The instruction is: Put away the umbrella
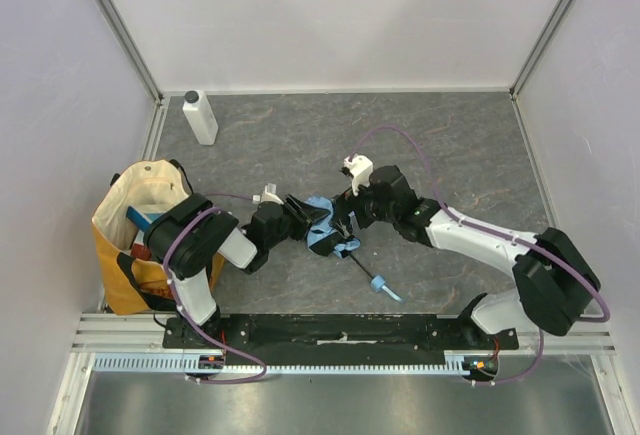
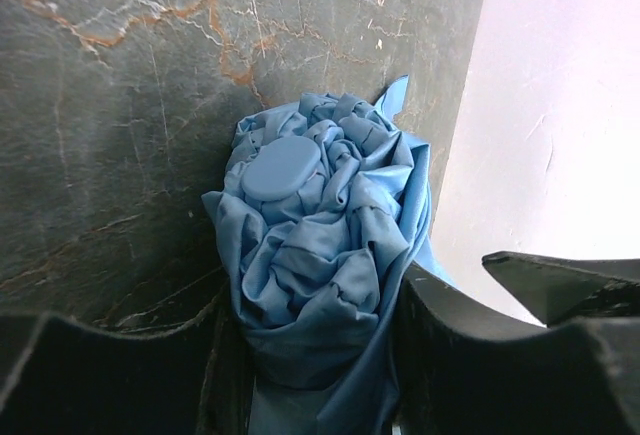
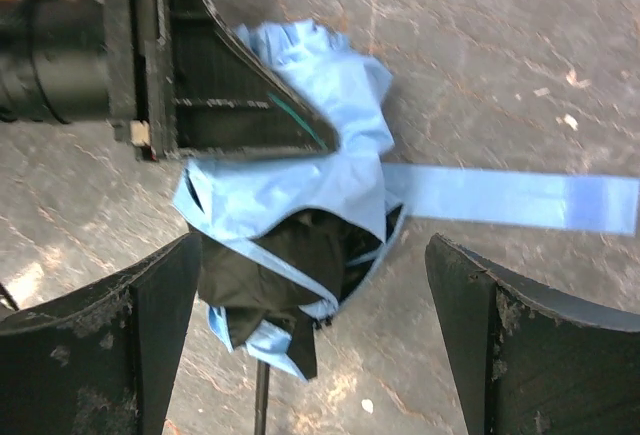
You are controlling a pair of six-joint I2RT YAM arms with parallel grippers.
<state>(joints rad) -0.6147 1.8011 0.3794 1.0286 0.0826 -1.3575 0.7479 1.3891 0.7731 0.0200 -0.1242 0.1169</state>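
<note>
The left hand [image 1: 308, 218] is closed partway on the umbrella [image 1: 326, 237]. Its two fingers [image 2: 470, 355] press the bunched cloth from either side, and the wad is thick enough that they stop at about half width. The grip seems meant to hold the loose canopy gathered and steady on the surface [image 1: 450, 145] so that it cannot spring open while the other arm works.

The right hand [image 1: 346, 221] hangs spread wide just above the same bundle and holds nothing. In its own view the cloth lies between its fingers [image 3: 520, 345] and slightly ahead of them, and one finger of the left hand reaches in from the far side. From there it looks ready to come down on the folds or on the strap [image 3: 510, 200], a flat pale band that runs out sideways past one fingertip. The angle is too steep to say whether this hand touches the cloth.

The umbrella is thin sky-blue fabric, crumpled into tight pleats, with a round flat cap [image 2: 280, 167] at the end pointing away from the left palm. Beneath the right hand the open end shows a black lining. A thin black shaft [image 1: 362, 267] runs from there toward the arm bases and ends in a small blue piece. The umbrella sits between the left fingers, well apart from the bag [image 1: 118, 280] behind that arm's elbow, which is probably where it belongs.
</note>
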